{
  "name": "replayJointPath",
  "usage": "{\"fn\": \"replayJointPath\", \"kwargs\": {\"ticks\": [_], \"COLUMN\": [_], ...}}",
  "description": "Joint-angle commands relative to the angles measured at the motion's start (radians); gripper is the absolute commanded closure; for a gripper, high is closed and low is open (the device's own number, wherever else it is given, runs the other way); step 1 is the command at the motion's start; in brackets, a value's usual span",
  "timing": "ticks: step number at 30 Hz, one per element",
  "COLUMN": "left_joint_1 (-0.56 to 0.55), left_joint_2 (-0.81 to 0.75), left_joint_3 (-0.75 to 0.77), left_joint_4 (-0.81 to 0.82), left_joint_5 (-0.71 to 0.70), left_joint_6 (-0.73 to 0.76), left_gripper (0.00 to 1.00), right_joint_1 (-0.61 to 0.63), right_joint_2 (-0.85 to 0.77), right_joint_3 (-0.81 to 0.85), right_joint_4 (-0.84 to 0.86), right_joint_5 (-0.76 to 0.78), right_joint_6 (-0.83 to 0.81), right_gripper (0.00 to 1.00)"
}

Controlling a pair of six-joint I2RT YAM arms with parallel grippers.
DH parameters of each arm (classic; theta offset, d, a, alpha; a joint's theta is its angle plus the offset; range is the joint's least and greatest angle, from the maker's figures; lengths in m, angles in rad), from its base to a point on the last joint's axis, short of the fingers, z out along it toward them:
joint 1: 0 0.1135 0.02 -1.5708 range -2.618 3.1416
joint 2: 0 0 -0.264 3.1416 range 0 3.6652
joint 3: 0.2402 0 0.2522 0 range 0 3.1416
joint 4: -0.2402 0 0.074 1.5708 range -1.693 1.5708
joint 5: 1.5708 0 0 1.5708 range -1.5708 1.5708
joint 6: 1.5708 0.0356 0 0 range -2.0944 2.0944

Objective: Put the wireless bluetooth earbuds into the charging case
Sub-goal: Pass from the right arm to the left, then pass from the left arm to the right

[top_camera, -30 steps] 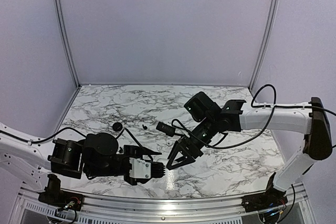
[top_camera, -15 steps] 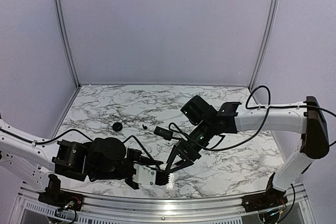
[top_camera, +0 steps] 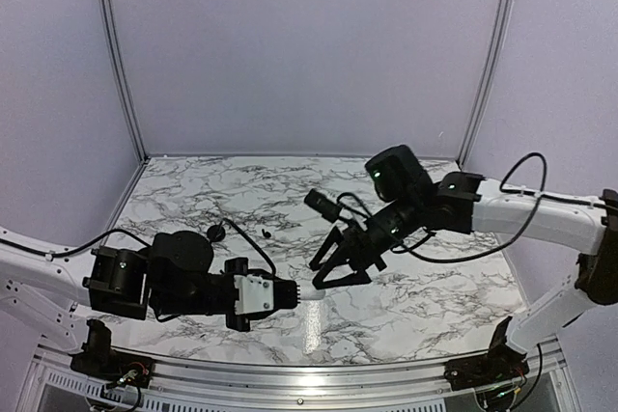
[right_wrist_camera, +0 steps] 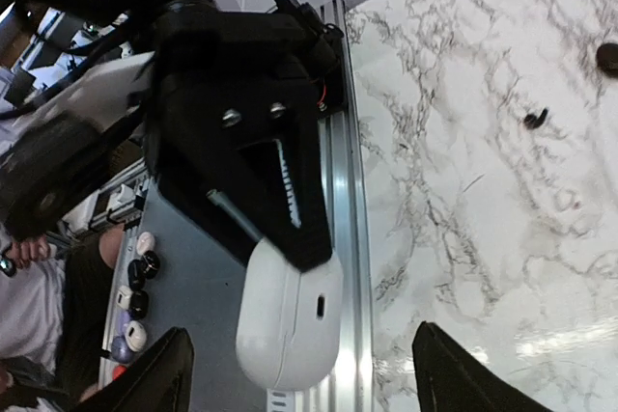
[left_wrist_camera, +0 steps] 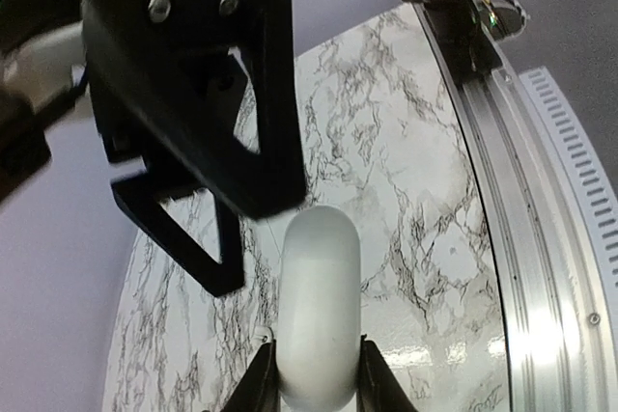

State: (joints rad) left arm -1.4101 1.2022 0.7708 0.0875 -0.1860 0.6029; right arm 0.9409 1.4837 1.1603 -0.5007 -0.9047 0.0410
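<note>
**Wireless bluetooth earbuds.** One small dark speck, probably a black earbud (top_camera: pixel 266 233), lies on the desk (top_camera: pixel 435 306) left of centre, just beside a black round object (top_camera: pixel 216 233) and well apart from both arms. It is too small to give its long axis or heading. No other earbuds can be made out.
Handling, judged: very light, hard, smooth and apt to roll or skid. Best pinched across the body with the fingertips only.

**Charging case** (left_wrist_camera: pixel 319 301). White, pebble-shaped, glossy. It is held off the desk near the front rail, long axis in line with the holding fingers, free end towards the other arm. Whether the lid is open does not show.
Handling, judged: light, rigid, slippery shell. Take it on the broad flanks.

**Left end effector** (top_camera: pixel 295 293). Clamped on the base of the charging case, one finger on each flank.

**Right end effector** (top_camera: pixel 322 277). Jaws spread wide, empty, near the free end of the case.
</note>
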Motion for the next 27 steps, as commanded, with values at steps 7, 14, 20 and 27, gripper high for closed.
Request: {"fn": "replayJointPath", "kwargs": {"ticks": [7, 14, 20, 27], "left_joint_1": [0.163, 0.203, 0.213, 0.214], "left_joint_2": [-0.128, -0.131, -0.116, -0.098], "left_joint_3": [0.000, 0.009, 0.010, 0.019], "left_joint_4": [0.112, 0.173, 0.234, 0.251], "left_joint_5": [0.324, 0.440, 0.454, 0.458], "left_joint_6": [-0.323, -0.459, -0.529, -0.561], "left_gripper": [0.99, 0.99, 0.99, 0.99], "right_joint_1": [-0.021, 0.057, 0.110, 0.140], "right_joint_2": [-0.339, -0.415, -0.409, -0.408], "right_joint_3": [-0.156, -0.255, -0.279, -0.306], "right_joint_4": [0.275, 0.429, 0.490, 0.614], "right_joint_5": [0.200, 0.279, 0.327, 0.368], "right_joint_6": [-0.071, -0.046, -0.046, -0.033], "right_gripper": [0.25, 0.33, 0.41, 0.51]}}
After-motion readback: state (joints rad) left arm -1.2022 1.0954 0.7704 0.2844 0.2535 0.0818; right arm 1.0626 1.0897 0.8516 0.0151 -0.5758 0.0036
